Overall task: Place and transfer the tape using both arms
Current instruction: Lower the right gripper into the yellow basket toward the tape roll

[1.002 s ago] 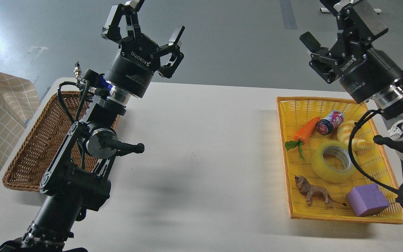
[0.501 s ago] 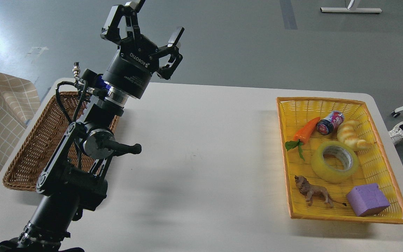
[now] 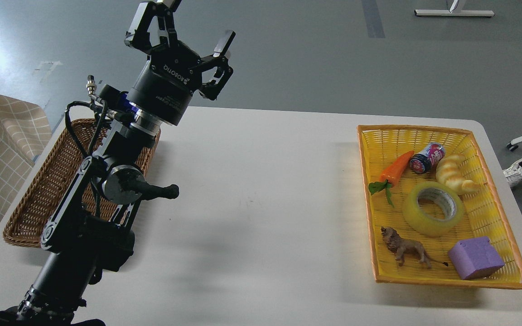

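Left tool raised with fingers spread, tape lying in yellow basket, brown basket at left.

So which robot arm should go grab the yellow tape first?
Probably the right one: the tape sits in the yellow basket on the robot's right. But that arm is out of view now; the open left gripper is far away.

The black jointed left arm runs off the bottom edge, so its base is out of sight, and it covers the near right part of the brown woven wicker basket. The upper fingertip of its black two-finger hand is cut by the top edge. The white worktop is cropped at the bottom and right edges. The label on the small purple can is too small to read.
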Motion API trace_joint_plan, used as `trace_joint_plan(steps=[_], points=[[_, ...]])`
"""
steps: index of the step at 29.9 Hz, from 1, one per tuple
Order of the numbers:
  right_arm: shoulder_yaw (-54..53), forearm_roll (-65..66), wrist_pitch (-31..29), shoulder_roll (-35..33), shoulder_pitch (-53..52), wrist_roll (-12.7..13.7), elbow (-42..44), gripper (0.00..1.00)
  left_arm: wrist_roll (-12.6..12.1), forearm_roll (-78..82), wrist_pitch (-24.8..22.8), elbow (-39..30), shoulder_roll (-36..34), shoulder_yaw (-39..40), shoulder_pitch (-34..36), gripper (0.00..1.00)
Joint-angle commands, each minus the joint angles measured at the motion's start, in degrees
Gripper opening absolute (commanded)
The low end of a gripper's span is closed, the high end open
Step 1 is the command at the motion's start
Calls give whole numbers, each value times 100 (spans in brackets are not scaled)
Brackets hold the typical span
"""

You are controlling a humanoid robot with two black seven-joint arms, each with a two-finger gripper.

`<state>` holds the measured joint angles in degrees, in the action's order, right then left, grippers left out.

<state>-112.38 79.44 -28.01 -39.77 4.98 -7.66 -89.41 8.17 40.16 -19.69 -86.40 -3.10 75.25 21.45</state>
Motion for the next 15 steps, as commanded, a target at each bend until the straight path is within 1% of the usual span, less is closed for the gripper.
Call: trace_joint_plan(steps=[1,4,8,10,12,15], points=[[216,1159,1,22,20,10,-129,100,0,10,0,0,20,-2,0,98],[558,1905,1,48,29,18,-445,100,0,19,0,0,37,-10,-9,98],[1042,2601,1,215,38,36,-490,100,-9,27,9,0,55,-19,-18,98],[1594,3171,1,442,29,45,-359,100,-9,27,9,0,64,-28,-18,98],[1833,3549,1,741,29,71,-87,100,-9,36,9,0,46,-19,-18,98],[1878,4007,1,1110,-23,80,230,100,-9,36,9,0,28,-19,-18,98]])
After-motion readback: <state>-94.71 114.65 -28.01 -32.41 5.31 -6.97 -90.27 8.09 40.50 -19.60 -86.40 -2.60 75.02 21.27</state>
